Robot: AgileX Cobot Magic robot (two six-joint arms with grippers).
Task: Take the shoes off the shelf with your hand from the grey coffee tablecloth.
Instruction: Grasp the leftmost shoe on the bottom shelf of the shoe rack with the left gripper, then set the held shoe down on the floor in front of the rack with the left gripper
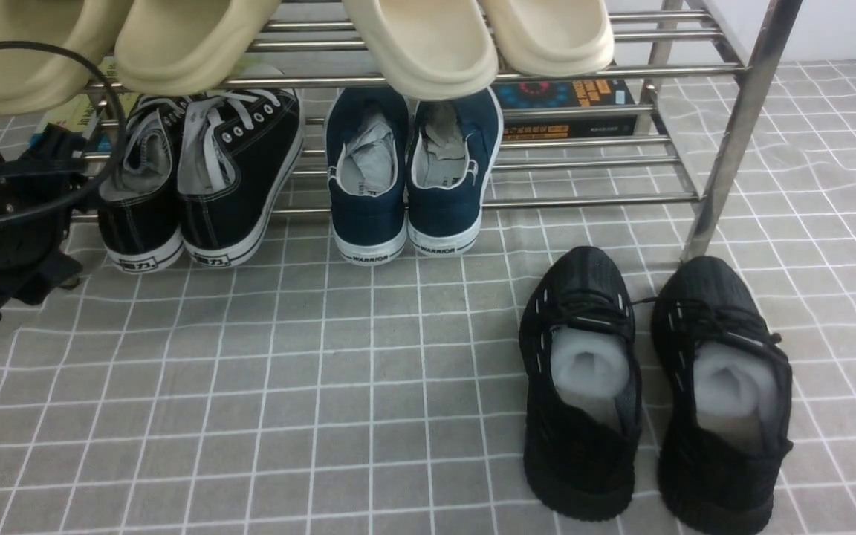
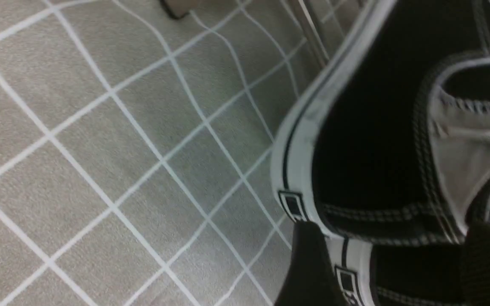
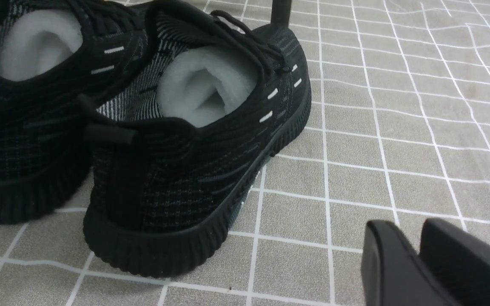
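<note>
**Counter with shoe shelf, and both end effectors.**
The counter is draped in the grey coffee tablecloth (image 1: 287,386), lightly wrinkled, and a white wall (image 1: 844,30) closes the scene at 1 o'clock. The shelf (image 1: 517,73) stands at 12 o'clock. The shoes (image 1: 201,178) lie side by side on its lower tier at 10 o'clock. Their long axes run from 12 to 6 o'clock, toes toward 12 and heels past the front bar. The left end effector (image 2: 396,255), at 9 o'clock, has its fingers apart with the heels still ahead of them; contact cannot be told. The right end effector (image 3: 415,231) has its fingers slightly apart and holds nothing, near the black knit sneakers (image 3: 177,148) at 5 o'clock.
</note>
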